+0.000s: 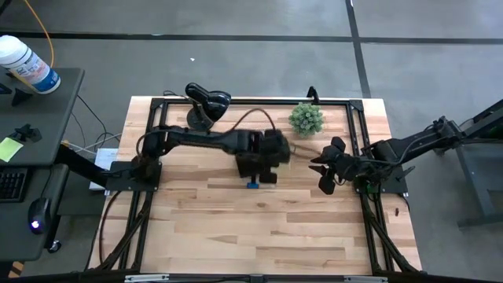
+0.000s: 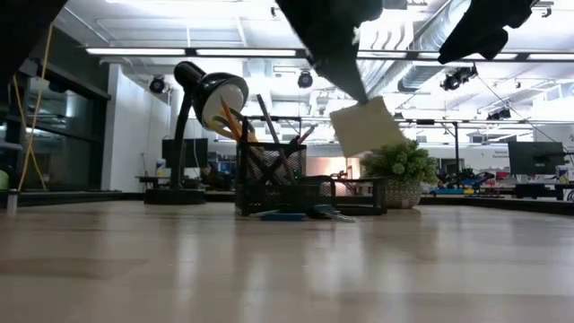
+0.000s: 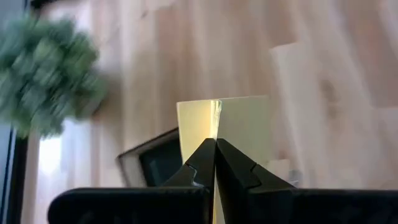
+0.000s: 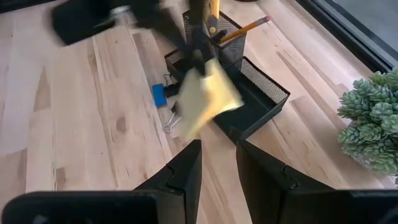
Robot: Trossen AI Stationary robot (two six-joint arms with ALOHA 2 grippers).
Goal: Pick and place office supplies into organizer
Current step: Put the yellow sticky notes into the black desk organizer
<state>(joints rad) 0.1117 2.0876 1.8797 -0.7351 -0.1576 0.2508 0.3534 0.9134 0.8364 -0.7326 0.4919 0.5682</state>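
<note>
My left gripper (image 3: 215,163) clamps the yellow sticky-note pad (image 3: 239,127), held in the air over the black organizer (image 4: 249,93). My right gripper (image 4: 217,163), fingers apart, waits beside the potted plant (image 1: 306,118).

No legible text, label, brand, number or sign in any view. Label on the white bottle (image 1: 28,64) at the high view's upper left: blue band only, lettering too small to read. Face of the yellow sticky-note pad (image 4: 208,96) blank. Screens in the room behind: unreadable.
</note>
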